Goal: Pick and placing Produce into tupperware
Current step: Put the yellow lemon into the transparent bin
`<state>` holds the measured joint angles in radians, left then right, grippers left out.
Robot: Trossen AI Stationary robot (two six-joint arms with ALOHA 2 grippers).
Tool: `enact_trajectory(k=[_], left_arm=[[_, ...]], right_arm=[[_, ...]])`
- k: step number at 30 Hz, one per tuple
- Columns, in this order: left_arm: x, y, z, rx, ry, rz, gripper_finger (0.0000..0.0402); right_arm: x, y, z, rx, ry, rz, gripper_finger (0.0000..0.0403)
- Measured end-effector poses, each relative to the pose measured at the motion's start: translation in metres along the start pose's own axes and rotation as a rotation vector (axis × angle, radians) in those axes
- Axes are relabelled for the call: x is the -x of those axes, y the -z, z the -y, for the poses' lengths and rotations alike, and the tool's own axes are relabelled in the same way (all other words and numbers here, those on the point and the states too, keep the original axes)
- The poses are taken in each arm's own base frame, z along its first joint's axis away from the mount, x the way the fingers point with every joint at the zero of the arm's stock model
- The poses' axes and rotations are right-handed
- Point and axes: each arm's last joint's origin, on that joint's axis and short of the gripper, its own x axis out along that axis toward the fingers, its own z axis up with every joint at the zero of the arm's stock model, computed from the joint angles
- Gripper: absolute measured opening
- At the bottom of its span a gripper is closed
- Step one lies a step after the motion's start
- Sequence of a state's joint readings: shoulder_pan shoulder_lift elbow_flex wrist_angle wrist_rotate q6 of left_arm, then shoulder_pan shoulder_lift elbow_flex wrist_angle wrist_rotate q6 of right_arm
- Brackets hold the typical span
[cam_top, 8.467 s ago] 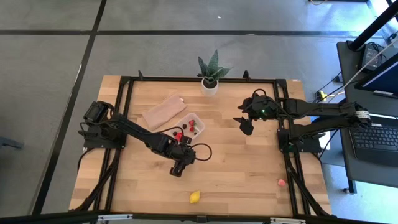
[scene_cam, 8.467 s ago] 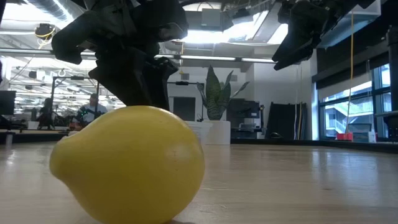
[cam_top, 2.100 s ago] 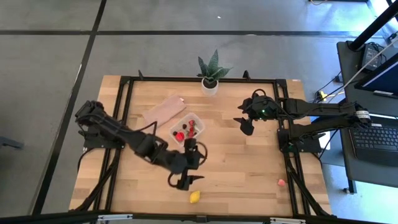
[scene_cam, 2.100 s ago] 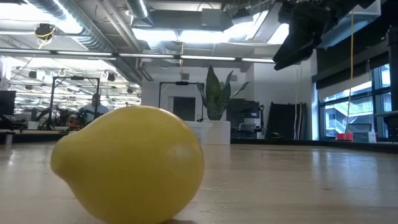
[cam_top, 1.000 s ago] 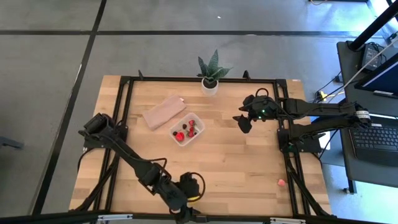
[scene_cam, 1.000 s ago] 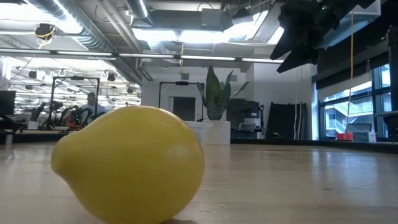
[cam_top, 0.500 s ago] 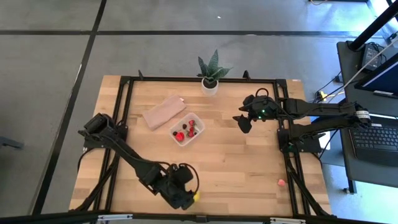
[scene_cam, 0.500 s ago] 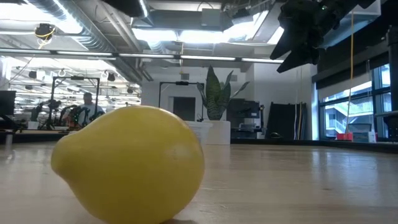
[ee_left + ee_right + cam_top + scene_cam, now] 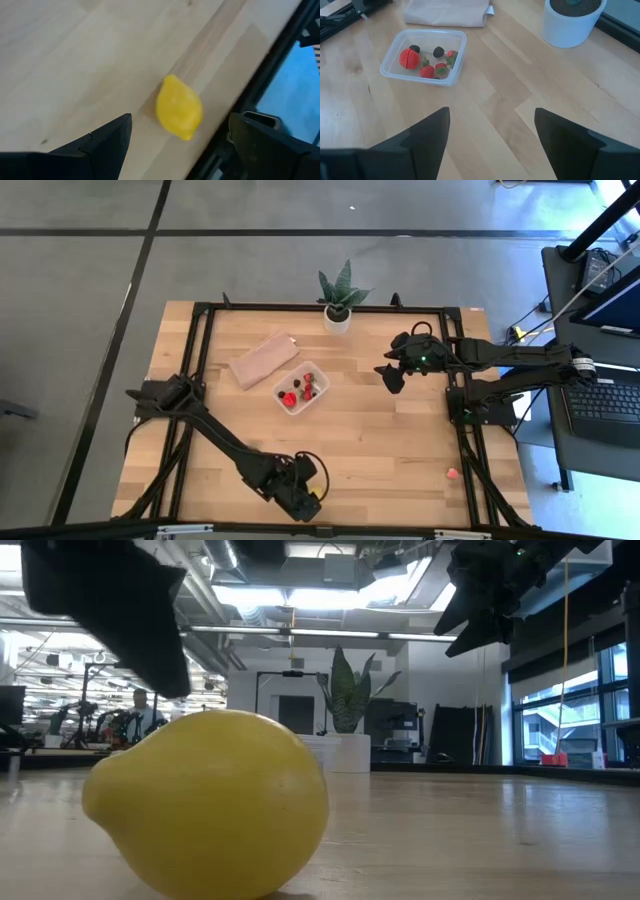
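The wooden table [image 9: 380, 430] carried a tupperware [image 9: 301, 386], a tan flat piece [image 9: 264, 359] and a potted plant [image 9: 339, 310]. A lemon [image 9: 178, 107] lay below the left jaws. A pink piece [image 9: 452, 473] lay well apart from both jaws.

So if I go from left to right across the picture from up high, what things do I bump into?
Left end effector → tupperware → potted plant → right end effector → small red piece.
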<state>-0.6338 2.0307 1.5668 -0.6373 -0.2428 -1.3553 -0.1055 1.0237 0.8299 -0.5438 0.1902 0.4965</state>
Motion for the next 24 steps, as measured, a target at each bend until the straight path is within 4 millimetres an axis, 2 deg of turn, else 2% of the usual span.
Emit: enact_trajectory(k=[5, 11, 16, 24], left_arm=[[-0.002, -0.004, 0.017, -0.034, -0.009, 0.007, 0.0323], [-0.024, -0.007, 0.028, -0.064, -0.101, -0.022, 0.0323], [-0.034, -0.007, 0.026, -0.045, -0.157, -0.057, 0.0323], [-0.039, -0.003, 0.026, -0.018, -0.163, -0.08, 0.0323]], right_arm=[[0.0, 0.0, 0.0, 0.0, 0.0, 0.0, 0.0293], [0.0, 0.0, 0.0, 0.0, -0.004, -0.002, 0.0293], [0.0, 0.0, 0.0, 0.0, -0.006, -0.005, 0.0293], [0.0, 0.0, 0.0, 0.004, -0.006, -0.007, 0.0293]])
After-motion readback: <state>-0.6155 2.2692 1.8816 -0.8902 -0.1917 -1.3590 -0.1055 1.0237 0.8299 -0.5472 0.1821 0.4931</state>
